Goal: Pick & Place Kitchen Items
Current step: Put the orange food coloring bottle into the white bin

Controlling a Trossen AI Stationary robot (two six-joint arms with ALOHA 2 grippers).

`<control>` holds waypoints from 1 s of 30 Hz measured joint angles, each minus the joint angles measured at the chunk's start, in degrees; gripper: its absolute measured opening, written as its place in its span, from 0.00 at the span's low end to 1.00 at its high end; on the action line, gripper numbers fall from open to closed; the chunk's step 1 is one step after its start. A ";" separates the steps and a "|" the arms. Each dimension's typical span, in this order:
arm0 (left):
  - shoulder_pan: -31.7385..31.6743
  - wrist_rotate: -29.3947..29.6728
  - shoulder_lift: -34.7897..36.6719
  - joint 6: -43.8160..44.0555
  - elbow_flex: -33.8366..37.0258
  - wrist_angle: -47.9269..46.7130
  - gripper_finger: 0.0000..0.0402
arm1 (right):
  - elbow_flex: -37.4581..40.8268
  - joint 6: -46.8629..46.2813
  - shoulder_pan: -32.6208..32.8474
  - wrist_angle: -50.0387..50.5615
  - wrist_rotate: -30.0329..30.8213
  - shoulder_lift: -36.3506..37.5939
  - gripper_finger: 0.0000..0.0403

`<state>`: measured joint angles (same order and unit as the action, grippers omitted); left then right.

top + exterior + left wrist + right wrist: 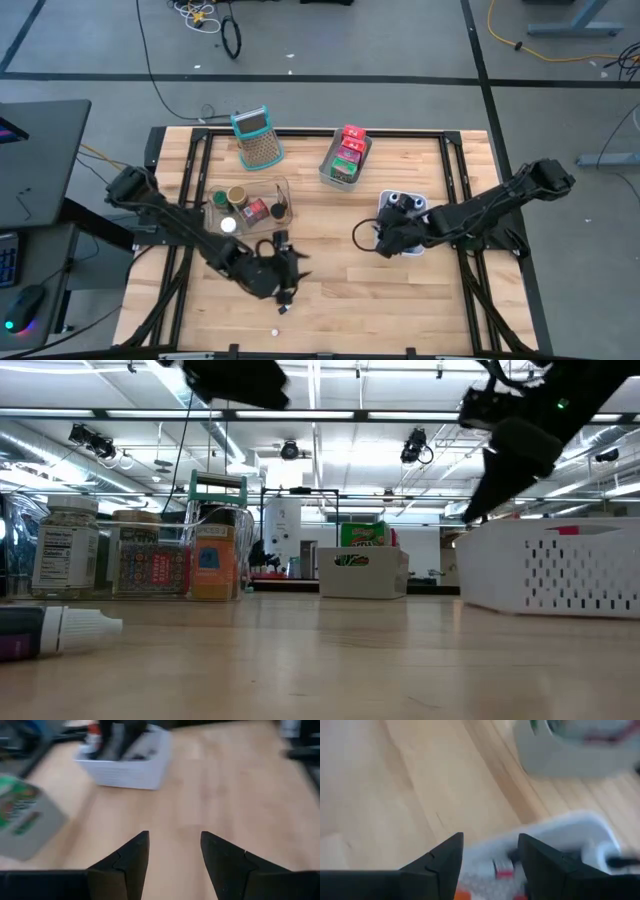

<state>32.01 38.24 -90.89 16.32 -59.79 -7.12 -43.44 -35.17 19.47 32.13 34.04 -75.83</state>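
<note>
My left gripper hangs open over the bare wood near the table's front, with nothing between its fingers. Just nearer the front edge a tiny bottle with a white cap lies on its side. My right gripper is open and slants down over the near left rim of a white basket that holds small bottles. A clear bin holds jars and tins. A grey bin holds red and green packets.
A teal-handled metal grater stands at the table's far edge, left of the grey bin. In the low view the clear bin's jars stand at the left and the white basket at the right. Open wood lies between the two grippers.
</note>
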 joint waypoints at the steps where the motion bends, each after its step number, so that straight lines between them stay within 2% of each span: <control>1: 1.03 -1.59 0.68 0.85 0.00 -0.90 0.47 | 0.00 3.16 -0.38 -2.47 0.00 0.00 0.50; 6: 5.58 -10.49 1.38 2.26 0.00 -1.89 0.47 | 0.00 21.67 -2.19 -19.99 -0.04 0.02 0.50; 10: 9.11 -13.18 1.38 7.96 0.00 -2.11 0.47 | 0.00 37.28 -3.01 -39.71 -1.54 0.02 0.50; 15: 13.78 -13.70 0.77 11.84 0.00 -2.27 0.47 | -0.02 49.92 -3.55 -57.08 -12.23 0.02 0.50; 20: 17.29 -13.74 -2.95 11.98 0.03 0.05 0.47 | -0.04 53.29 -3.54 -60.20 -19.95 0.02 0.50; 25: 17.95 -17.24 -8.66 12.15 0.06 7.95 0.47 | -0.04 56.34 -3.55 -59.79 -19.52 0.02 0.50; 30: 17.92 -19.90 -10.49 15.61 0.06 6.98 0.47 | -0.04 56.71 -3.55 -59.84 -19.52 0.02 0.50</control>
<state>49.93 18.34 -101.38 31.92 -59.72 -0.14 -43.48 21.54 15.92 -27.70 14.52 -75.81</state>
